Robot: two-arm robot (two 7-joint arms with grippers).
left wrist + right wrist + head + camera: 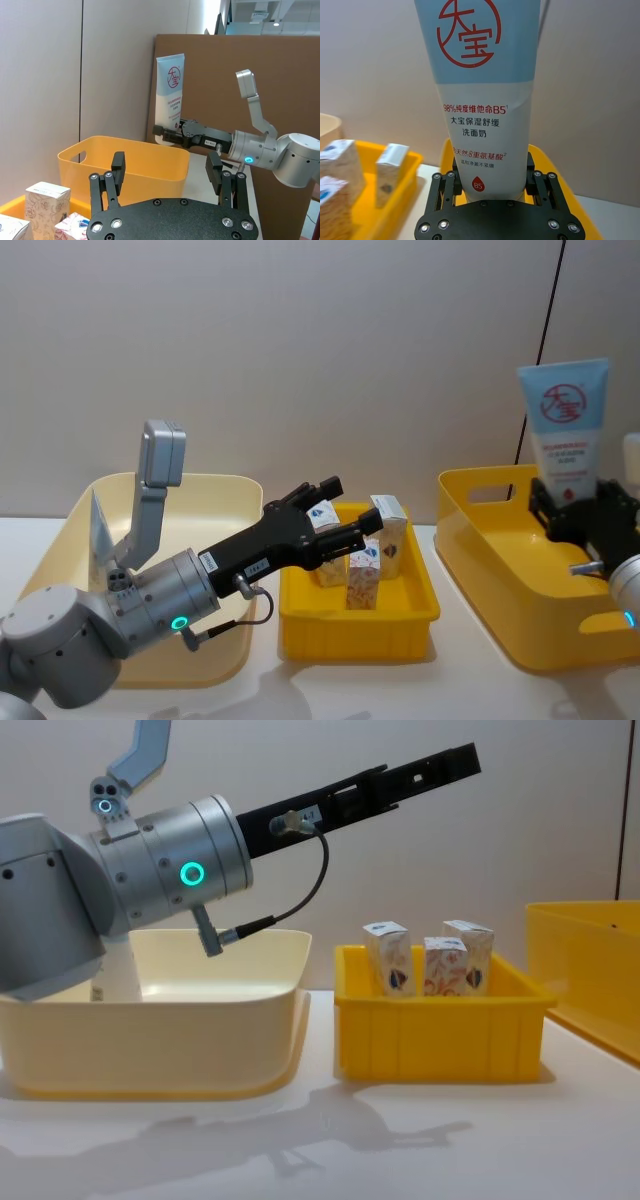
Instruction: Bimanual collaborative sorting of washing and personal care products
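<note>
My right gripper (572, 512) is shut on the lower end of a tall pale blue-white tube (566, 425) with red lettering, holding it upright over the yellow bin (480, 540) on the right. The right wrist view shows the tube (485, 100) between the fingers (445, 187). Three small white cartons (388, 535) printed orange and blue stand in the small yellow tray (300, 625) in the middle. My left gripper (338, 510) hangs open just above those cartons, holding nothing. From the left wrist view, its fingers (117, 172) are spread, with the tube (170, 95) beyond.
A wide cream bin (215, 500) sits at the left under my left arm, with a pale tube-like shape (100, 530) standing inside it. In the chest view the tray (440, 1025) stands between the cream bin (150, 1030) and the yellow bin (590, 960). A wall is close behind.
</note>
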